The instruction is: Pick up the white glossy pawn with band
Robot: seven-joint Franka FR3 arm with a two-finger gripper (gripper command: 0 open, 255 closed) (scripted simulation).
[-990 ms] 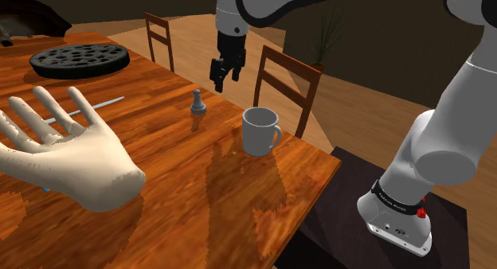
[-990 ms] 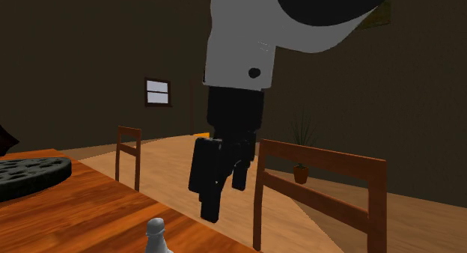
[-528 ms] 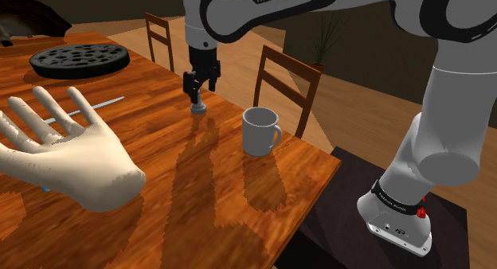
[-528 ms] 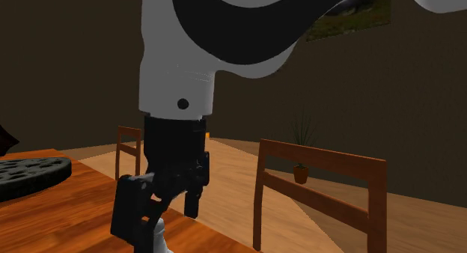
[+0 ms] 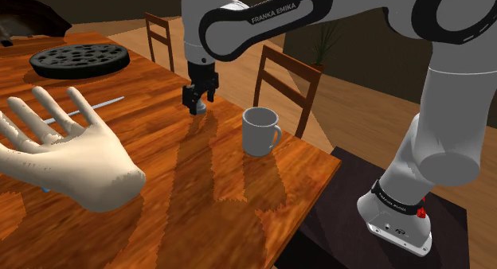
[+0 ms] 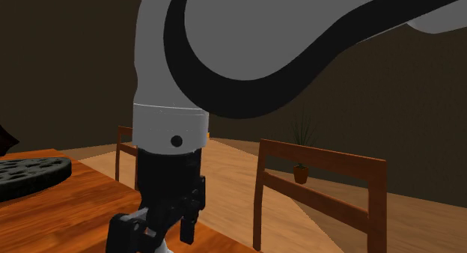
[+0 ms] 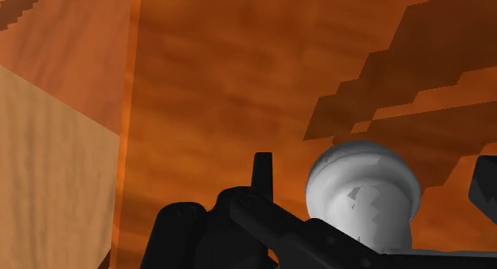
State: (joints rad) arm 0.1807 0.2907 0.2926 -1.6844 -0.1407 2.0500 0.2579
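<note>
Grey-white glossy pawn [image 7: 362, 188]: stands on the wooden counter [image 5: 183, 196] near the mug [image 5: 260, 130], its round head between the tool's [image 5: 197, 103] spread fingers, neither touching it, apparently so placed for closing on it.

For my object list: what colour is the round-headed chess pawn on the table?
Pale greyish white; the round-headed pawn shows best in the wrist view.

Two chairs [image 5: 288, 75], one mug [image 5: 259, 132], one pawn [image 7: 362, 188]

The wooden table [image 5: 199, 192] shines; the pawn [image 7: 362, 188] looks smooth.
</note>
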